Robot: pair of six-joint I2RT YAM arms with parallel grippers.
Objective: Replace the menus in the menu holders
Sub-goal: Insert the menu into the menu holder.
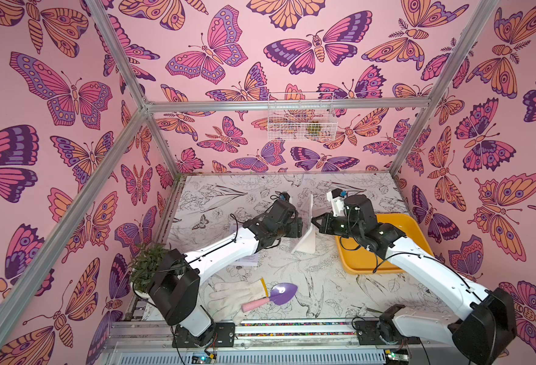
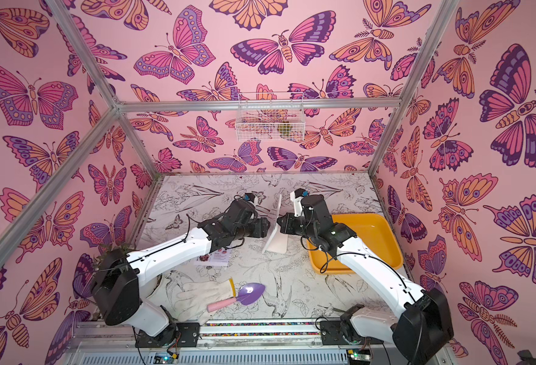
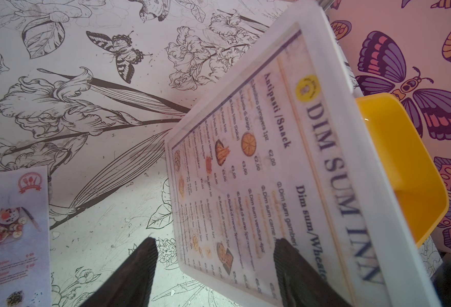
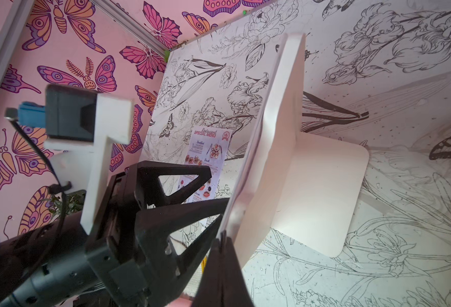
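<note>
Menu holder upright on the table, DIM SUM INN menu inside. Left gripper gapes wide before its face, while the right gripper is pinched tight at the panel's edge. Special Menu sheet lies flat under the left arm.
</note>
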